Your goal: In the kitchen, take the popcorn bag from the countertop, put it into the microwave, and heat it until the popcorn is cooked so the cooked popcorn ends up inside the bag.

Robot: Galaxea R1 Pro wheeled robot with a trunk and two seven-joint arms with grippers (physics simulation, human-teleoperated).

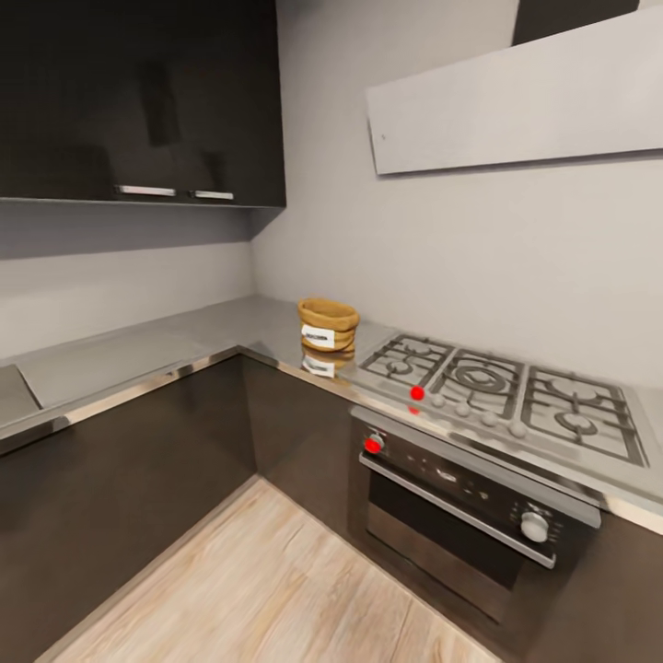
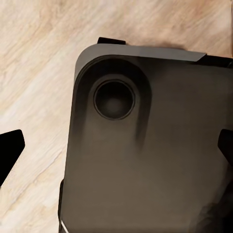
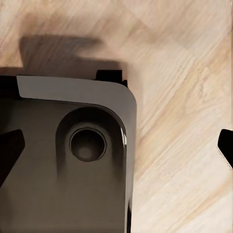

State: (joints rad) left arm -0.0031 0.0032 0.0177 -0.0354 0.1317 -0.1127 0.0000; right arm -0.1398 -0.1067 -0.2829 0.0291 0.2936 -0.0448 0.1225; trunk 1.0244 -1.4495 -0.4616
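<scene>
The popcorn bag, a squat tan sack with a rolled rim and a white label, stands upright on the steel-grey countertop in the corner of the kitchen, just left of the gas hob. The microwave is out of view. In the left wrist view, my left gripper hangs open over the robot's dark base and the wood floor, its dark fingertips far apart. In the right wrist view, my right gripper is open the same way above the base, with nothing between its fingers.
A silver gas hob with grey grates lies right of the bag, above a dark built-in oven. Dark wall cabinets hang at the left and a grey hood over the hob. Pale plank floor lies before the L-shaped cabinets.
</scene>
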